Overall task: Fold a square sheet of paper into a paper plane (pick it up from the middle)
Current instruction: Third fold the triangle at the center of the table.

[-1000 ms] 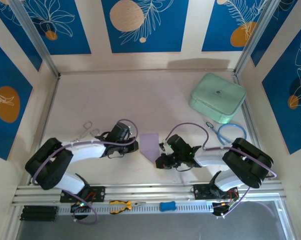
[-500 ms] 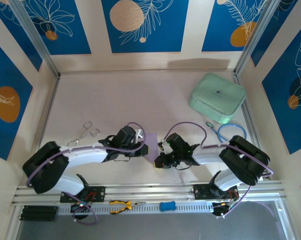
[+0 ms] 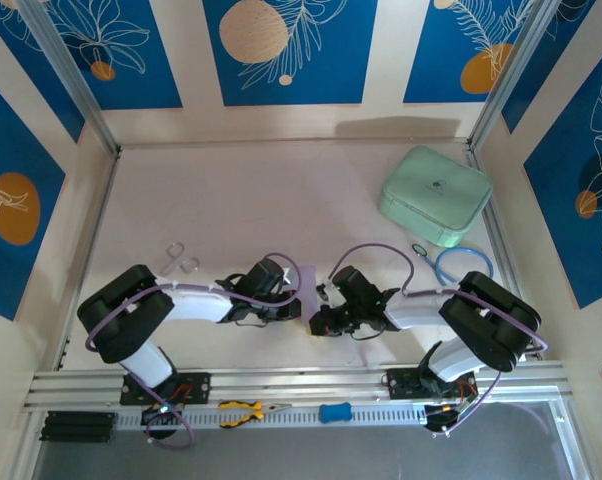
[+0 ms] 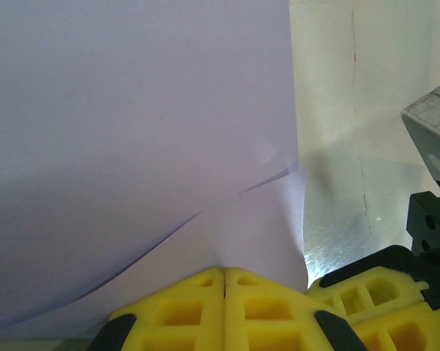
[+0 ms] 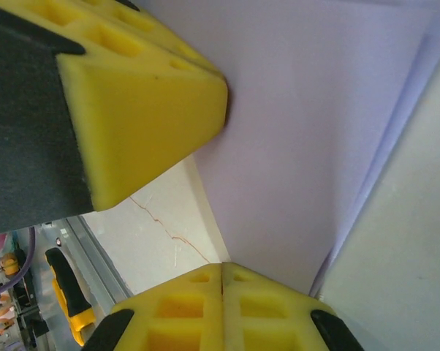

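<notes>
Pressing down on the square sheet of paper [image 4: 132, 131] with left fingers [image 4: 205, 281] squeezed together, folded flap right at their tips. Same with right fingers [image 5: 205, 281], closed, opposite. Probably pinning it to the tabletop [image 4: 351, 110] to set a crease.

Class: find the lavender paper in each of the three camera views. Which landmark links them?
Top external: lavender paper, just below centre.
Left wrist: the paper fills the upper left.
Right wrist: centre to upper right.
Shared landmark: the pale table beside it.
</notes>
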### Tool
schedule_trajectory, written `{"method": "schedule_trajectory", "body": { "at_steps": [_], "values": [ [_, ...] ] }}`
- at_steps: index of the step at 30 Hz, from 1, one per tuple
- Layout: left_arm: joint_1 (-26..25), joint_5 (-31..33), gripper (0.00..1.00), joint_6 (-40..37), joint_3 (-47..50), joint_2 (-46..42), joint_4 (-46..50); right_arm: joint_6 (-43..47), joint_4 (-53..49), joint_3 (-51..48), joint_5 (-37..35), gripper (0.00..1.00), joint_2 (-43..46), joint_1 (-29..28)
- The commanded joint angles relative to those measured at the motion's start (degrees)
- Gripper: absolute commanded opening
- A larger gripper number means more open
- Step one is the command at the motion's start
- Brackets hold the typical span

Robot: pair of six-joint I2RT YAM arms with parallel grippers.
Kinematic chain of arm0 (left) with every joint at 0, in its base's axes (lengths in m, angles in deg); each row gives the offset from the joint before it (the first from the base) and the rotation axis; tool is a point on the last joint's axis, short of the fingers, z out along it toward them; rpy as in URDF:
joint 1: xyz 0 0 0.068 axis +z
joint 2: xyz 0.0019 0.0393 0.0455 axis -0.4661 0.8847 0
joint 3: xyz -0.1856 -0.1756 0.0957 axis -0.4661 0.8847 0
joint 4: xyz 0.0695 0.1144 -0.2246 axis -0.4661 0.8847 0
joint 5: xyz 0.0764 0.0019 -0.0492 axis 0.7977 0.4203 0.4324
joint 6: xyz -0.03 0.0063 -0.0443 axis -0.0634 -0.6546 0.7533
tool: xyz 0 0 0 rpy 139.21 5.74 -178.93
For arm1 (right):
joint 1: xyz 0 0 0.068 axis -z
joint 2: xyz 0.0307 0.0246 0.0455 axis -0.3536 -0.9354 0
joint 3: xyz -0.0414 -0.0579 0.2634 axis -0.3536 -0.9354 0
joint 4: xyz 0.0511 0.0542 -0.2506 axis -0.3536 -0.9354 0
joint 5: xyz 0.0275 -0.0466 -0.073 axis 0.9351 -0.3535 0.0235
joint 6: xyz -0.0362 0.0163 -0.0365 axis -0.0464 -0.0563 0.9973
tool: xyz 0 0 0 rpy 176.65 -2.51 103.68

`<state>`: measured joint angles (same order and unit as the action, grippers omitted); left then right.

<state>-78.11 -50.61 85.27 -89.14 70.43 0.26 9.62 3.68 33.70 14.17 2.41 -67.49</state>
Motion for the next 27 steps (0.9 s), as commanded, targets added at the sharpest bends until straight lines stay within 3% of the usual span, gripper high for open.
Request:
{"method": "schedule_trajectory", "body": {
  "at_steps": [1, 10, 19, 27],
  "values": [
    [0.21, 4.07, 0.00, 0.71, 0.28, 1.39, 3.53, 0.19, -4.43, -1.59, -1.60, 0.08, 1.76, 0.38],
    [1.24, 4.18, 0.00, 1.75, 1.48, 2.84, 2.15, -3.47, -5.99, -4.88, -3.73, 0.08, 4.60, -1.27],
    [1.35, 3.50, 0.00, 1.68, 1.42, 3.23, 1.67, -5.06, -12.40, -6.88, -5.81, 0.08, 13.40, -1.84],
    [1.37, 1.64, 0.00, 1.42, 2.10, 2.09, -1.21, -4.72, -22.07, -3.54, -10.35, 0.08, 28.43, -0.67]
  ]
}}
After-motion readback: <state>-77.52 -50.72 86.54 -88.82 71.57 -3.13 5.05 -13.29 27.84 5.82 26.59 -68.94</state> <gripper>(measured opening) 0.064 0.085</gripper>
